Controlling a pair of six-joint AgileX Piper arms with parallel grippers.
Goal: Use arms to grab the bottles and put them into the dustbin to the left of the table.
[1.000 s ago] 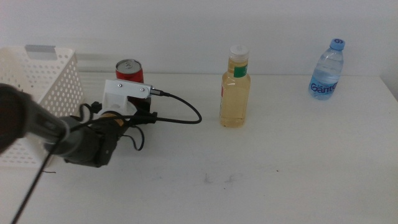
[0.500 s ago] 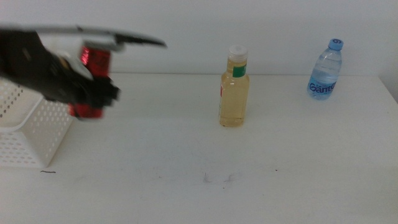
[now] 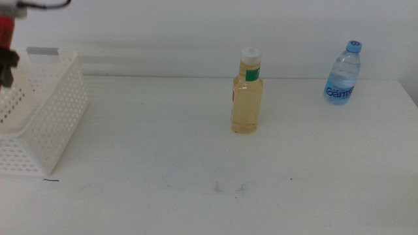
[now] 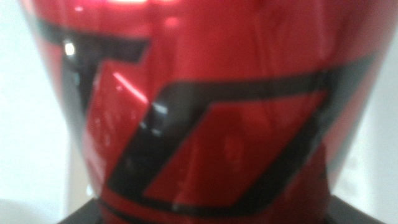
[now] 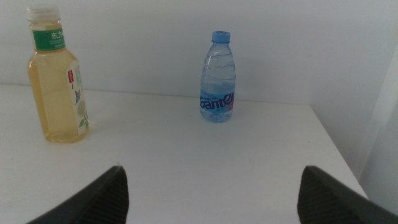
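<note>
My left gripper (image 3: 6, 62) is at the far left edge of the middle view, above the white perforated dustbin (image 3: 55, 108), shut on the slim red can (image 3: 4, 29). The can (image 4: 205, 106) fills the left wrist view, blurred and very close. The yellow-liquid bottle (image 3: 247, 94) stands upright mid-table, and the blue-capped water bottle (image 3: 343, 75) stands at the far right. My right gripper (image 5: 217, 202) is open and empty, raised above the table, facing the yellow bottle (image 5: 59, 81) and the water bottle (image 5: 218, 78). The right arm is out of the middle view.
The white table (image 3: 196, 170) has faint scuff marks (image 3: 228, 188) near the front. Its right edge (image 5: 336, 149) lies just past the water bottle. A white wall stands behind the table.
My left gripper has lifted the red can off the table and swung it left and up, from beside the dustbin to above it at the picture's edge. The two bottles have not moved.
</note>
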